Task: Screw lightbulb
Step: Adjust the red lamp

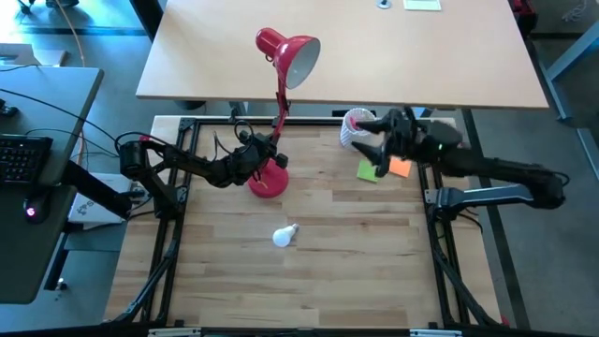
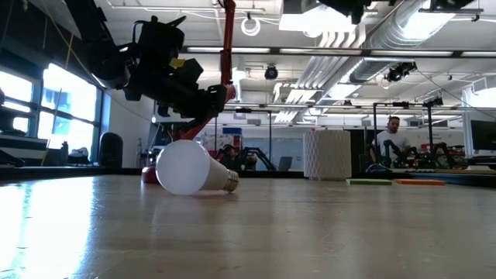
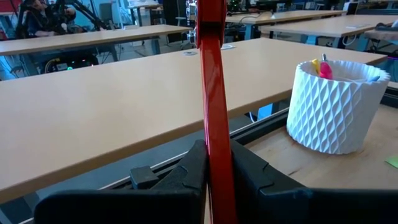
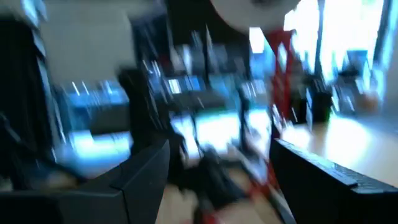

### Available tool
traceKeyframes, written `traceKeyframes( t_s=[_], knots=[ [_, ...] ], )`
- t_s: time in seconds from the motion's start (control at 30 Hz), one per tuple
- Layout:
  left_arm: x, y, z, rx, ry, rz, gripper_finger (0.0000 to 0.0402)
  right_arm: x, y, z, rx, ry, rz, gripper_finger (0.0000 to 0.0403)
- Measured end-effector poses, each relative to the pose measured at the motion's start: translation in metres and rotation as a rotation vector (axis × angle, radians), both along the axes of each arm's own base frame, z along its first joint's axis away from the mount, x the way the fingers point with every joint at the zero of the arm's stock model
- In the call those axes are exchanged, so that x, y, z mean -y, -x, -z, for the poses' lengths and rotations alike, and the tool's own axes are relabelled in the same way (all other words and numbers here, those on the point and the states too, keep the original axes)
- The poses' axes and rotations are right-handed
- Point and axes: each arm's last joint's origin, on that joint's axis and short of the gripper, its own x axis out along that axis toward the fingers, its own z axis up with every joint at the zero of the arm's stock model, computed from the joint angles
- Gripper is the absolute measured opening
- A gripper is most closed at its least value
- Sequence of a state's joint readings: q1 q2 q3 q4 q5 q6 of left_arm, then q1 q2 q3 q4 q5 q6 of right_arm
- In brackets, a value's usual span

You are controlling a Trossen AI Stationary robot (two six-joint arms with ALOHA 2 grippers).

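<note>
High view: the lightbulb [image 1: 285, 235] lies on its side mid-desk, toward the front edge, untouched. Behind it, the left gripper [image 1: 265, 153] is clamped on the red lamp's stem [image 3: 214, 124]. Near the back right corner, the right gripper [image 1: 365, 140] hangs with fingers spread beside the white cup [image 1: 353, 125].

A robotics lab in an open industrial hall is showing here. Exposed ducts [image 2: 387, 31] and strip lights [image 2: 310, 19] are running across the bare ceiling. Long pale desks [image 3: 93, 93] are standing in rows beyond the wooden counter [image 1: 309, 271], which is sitting in a black metal frame [image 1: 173, 253]. At nine o'clock a keyboard [image 1: 23, 159] is lying on a side desk. A person [image 2: 391, 139] is standing among further robot arms in the background.
</note>
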State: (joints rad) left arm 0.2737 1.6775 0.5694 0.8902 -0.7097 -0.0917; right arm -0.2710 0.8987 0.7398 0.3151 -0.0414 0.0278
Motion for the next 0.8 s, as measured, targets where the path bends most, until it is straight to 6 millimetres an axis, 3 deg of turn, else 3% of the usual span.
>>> traceKeyframes(
  t_s=[0.13,0.23,0.47,0.8],
  knots=[
    [0.0,0.0,0.0,-0.002,-0.002,0.003,0.0032,0.001,-0.019,0.024,0.15,0.134,0.032,0.0274],
    [0.0,0.0,0.0,-0.005,0.0,0.014,0.0032,0.015,-0.042,0.028,0.115,0.146,0.133,0.0274],
    [0.0,-0.001,0.0,-0.011,-0.004,0.021,0.0032,0.065,-0.107,0.015,-0.038,0.248,0.161,0.0281],
    [-0.001,0.0,0.0,-0.012,-0.004,0.019,0.0032,0.125,-0.159,0.0,-0.177,0.163,0.155,0.0322]
  ],
)
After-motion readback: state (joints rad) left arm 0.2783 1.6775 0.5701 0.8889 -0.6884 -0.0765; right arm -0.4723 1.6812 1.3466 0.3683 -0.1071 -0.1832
